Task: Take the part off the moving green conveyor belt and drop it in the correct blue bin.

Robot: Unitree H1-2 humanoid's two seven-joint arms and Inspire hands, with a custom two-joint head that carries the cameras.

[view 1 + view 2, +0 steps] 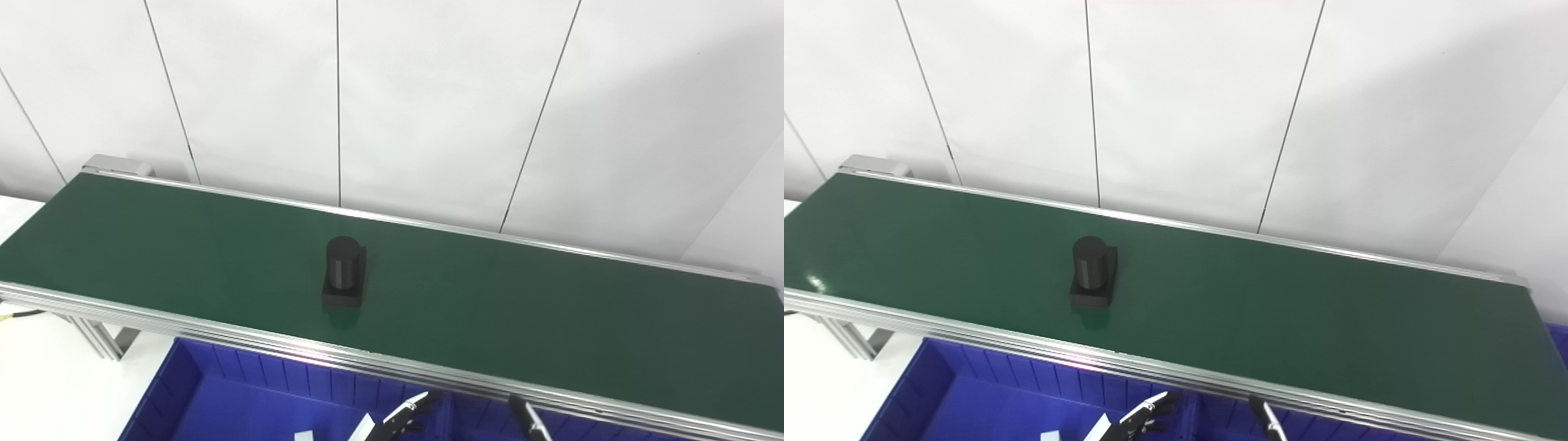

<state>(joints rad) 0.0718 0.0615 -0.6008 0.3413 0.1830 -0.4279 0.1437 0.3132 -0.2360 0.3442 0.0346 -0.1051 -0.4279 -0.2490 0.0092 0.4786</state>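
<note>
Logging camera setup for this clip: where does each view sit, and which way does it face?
Left eye view: on the head, looking down at the black part on the green conveyor belt; only fingertips show at the bottom edge.
Right eye view: beside it, same downward aim, scene shifted left; fingertips again.
Shared: part, belt, blue bin, white wall.

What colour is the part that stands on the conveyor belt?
The part is black all over, seen best in the left eye view.
</note>
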